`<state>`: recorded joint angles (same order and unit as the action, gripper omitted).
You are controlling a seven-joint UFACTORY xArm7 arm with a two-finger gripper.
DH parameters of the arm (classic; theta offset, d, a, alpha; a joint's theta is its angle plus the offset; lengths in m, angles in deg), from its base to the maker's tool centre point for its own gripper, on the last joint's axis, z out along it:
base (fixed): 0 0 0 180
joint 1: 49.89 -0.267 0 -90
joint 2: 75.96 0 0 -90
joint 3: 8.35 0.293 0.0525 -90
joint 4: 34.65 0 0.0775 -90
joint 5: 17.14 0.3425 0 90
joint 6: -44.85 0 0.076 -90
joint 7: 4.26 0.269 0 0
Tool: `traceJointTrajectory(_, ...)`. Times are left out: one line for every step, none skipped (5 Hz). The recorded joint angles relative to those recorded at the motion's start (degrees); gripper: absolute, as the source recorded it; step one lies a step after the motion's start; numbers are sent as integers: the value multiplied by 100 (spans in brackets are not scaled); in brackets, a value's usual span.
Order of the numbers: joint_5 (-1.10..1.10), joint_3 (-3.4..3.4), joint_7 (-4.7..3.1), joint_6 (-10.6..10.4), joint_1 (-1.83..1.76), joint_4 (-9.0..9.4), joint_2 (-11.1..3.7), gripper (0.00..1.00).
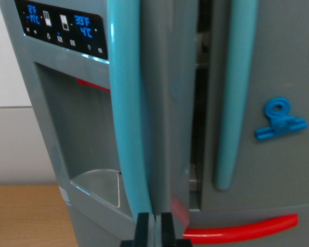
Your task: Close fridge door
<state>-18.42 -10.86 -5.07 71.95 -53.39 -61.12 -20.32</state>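
Toy fridge (278,77) fills the wrist view, grey body, standing on a wood table (20,216). Left door (77,128) carries the dispenser recess and display panel (62,28) and is swung ajar; its edge faces the camera, and a dark gap (198,103) between it and the right door (288,170) shows the interior. Right door looks shut or nearly so.

Teal handle (126,113) runs down the left door's free edge; a second teal handle (234,92) sits on the right door. Red drawer handle (242,230) runs below. Blue clip (279,121) is stuck on the right door.

Gripper (155,229) is at the bottom of the frame, jaws nearly together, at the lower end of the left door's teal handle. Can't confirm firm contact from this angle.

Step in hand, my read: swing the left door closed.
- Follow the hinge arc, don't push straight, or the fridge slides on the table.
- Keep the grip light; the edge is thin and could slip out.
- Keep the jaws in front of the door as the gap seals, then nudge flush.
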Motion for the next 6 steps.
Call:
traceJointTrajectory(0, 0, 0, 0, 0, 0, 0, 100)
traceJointTrajectory(0, 116, 0, -1, 0, -325, -491, 100)
traceJointTrajectory(0, 116, 0, -1, 0, -325, -491, 100)
traceJointTrajectory(0, 228, 0, -1, 0, -659, -989, 100)
traceJointTrajectory(0, 228, 0, -1, 0, -659, -989, 100)
traceJointTrajectory(0, 328, 0, -2, 0, -993, -1439, 100)
